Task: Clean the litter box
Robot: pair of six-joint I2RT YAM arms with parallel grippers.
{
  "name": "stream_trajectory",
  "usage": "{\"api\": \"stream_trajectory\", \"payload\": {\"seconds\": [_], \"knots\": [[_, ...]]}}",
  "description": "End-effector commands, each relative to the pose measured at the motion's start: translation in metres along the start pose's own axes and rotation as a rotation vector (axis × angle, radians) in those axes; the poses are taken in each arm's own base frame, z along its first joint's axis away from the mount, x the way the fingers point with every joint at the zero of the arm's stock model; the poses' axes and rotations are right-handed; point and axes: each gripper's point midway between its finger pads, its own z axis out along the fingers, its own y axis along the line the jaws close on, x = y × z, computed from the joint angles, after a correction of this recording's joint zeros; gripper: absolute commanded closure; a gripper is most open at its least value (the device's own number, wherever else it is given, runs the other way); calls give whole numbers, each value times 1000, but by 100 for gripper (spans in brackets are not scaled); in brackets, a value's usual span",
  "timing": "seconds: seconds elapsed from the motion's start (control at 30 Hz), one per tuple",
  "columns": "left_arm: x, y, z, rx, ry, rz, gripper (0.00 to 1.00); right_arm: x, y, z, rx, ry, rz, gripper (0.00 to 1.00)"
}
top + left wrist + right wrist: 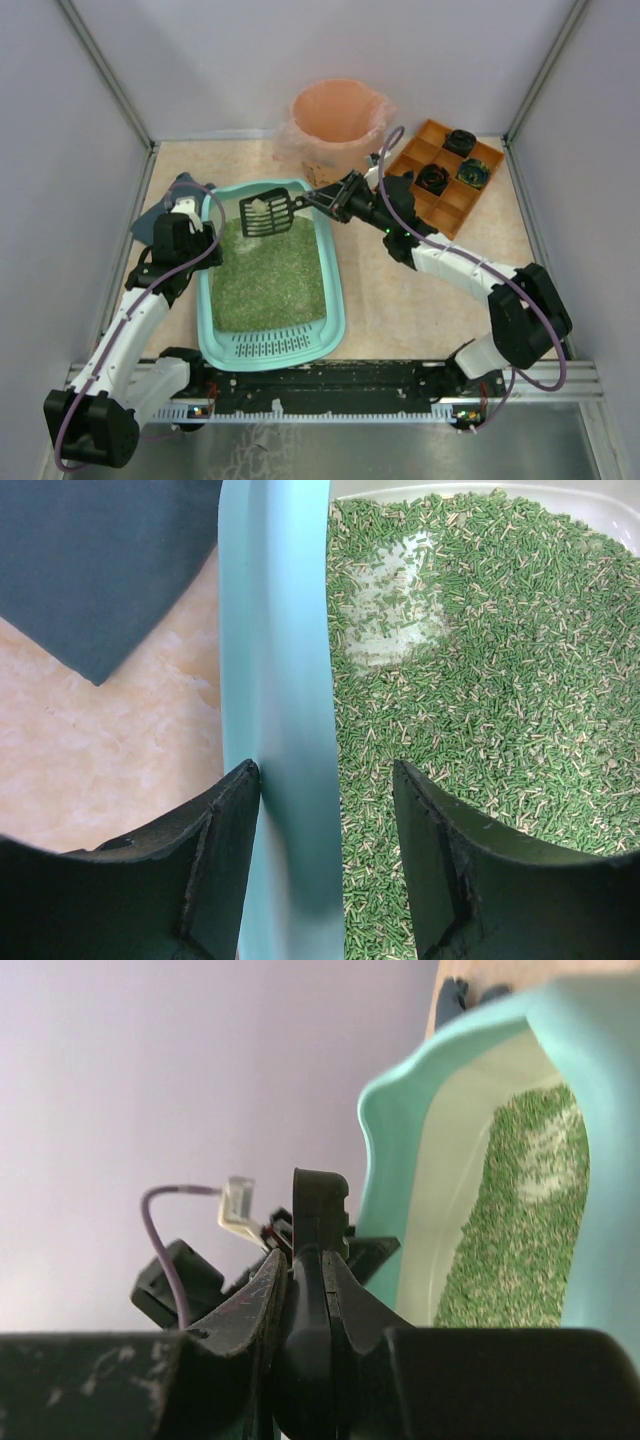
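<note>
The teal litter box (336, 292) lies left of centre, filled with green litter (270, 275). A slotted ledge (270, 346) is at its near end. My right gripper (335, 200) is shut on the handle (320, 1210) of a black slotted scoop (266, 213). It holds the scoop above the box's far end, with a pale clump (258, 207) on it. My left gripper (325, 770) is open astride the box's left rim (275, 630). Its outer finger (225, 830) rests against the rim. Its inner finger (440, 850) stands over the litter, a strip of which shows between it and the rim.
A round bin with a peach liner (338, 115) stands behind the box. An orange compartmented tray (478, 185) with dark round objects sits at the back right. A dark blue-grey sheet (90, 560) lies on the table left of the box. Enclosure walls stand close on both sides.
</note>
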Motion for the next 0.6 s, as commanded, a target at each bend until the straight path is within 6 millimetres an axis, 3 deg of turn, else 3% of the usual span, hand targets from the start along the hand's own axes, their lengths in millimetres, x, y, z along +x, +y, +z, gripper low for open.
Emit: {"api": "stream_trajectory", "payload": {"seconds": [0.0, 0.27, 0.57], "knots": [[-7, -6, -2, 26, -25, -8, 39, -45, 53, 0, -99, -89, -50, 100], [-7, -6, -2, 26, -24, -8, 39, -111, 76, 1, -53, -246, -59, 100], [-6, -6, -1, 27, -19, -7, 39, -192, 88, -16, 0, -515, -116, 100]]}}
